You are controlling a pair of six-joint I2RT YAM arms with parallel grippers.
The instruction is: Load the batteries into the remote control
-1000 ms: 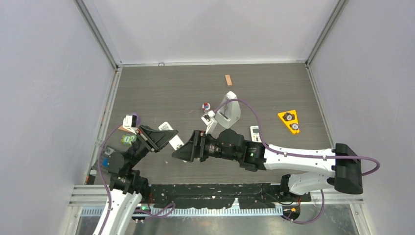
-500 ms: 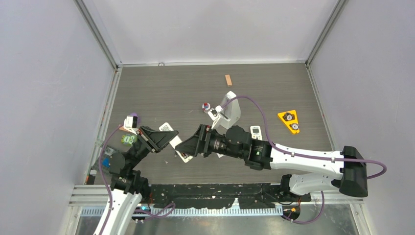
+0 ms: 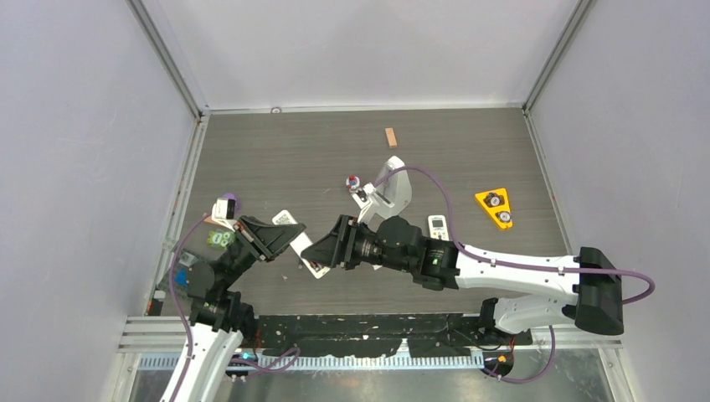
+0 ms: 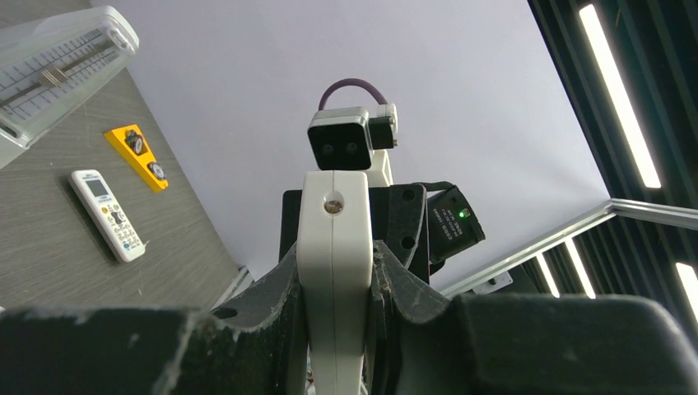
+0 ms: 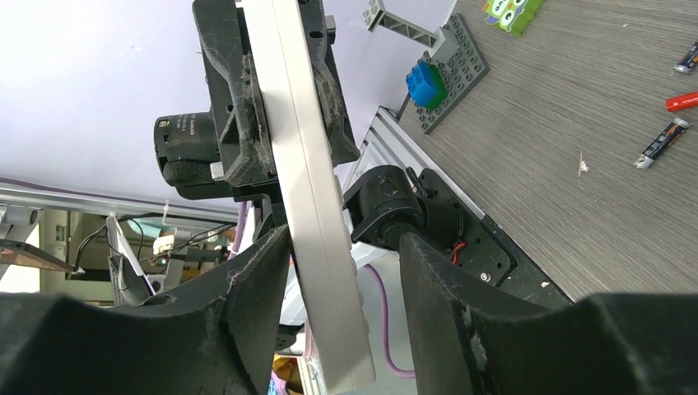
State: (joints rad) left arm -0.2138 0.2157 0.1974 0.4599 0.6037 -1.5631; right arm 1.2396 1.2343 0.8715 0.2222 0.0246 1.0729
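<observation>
My left gripper (image 3: 283, 240) (image 4: 336, 255) is shut on the remote control (image 4: 333, 239), a long slim white bar held edge-on and off the table. In the right wrist view the remote (image 5: 309, 206) passes between the jaws of my right gripper (image 5: 344, 239). Those jaws stand apart, with the bar close to the left finger and a gap on the right. My right gripper (image 3: 316, 251) faces the left one, and the remote's lower end (image 3: 314, 268) shows below it. Three batteries (image 5: 663, 141) lie on the table behind; I cannot make them out in the top view.
A white metronome (image 3: 393, 194), a short white remote with buttons (image 3: 437, 226), a yellow triangle (image 3: 496, 208), a wooden block (image 3: 390, 136) and a small red-blue item (image 3: 352, 181) lie beyond the arms. A green card (image 3: 220, 239) and a blue brick on a grey plate (image 5: 428, 82) sit at the left.
My right gripper has shifted a little, so the bar's lower end now shows. The left arm has stayed still.
</observation>
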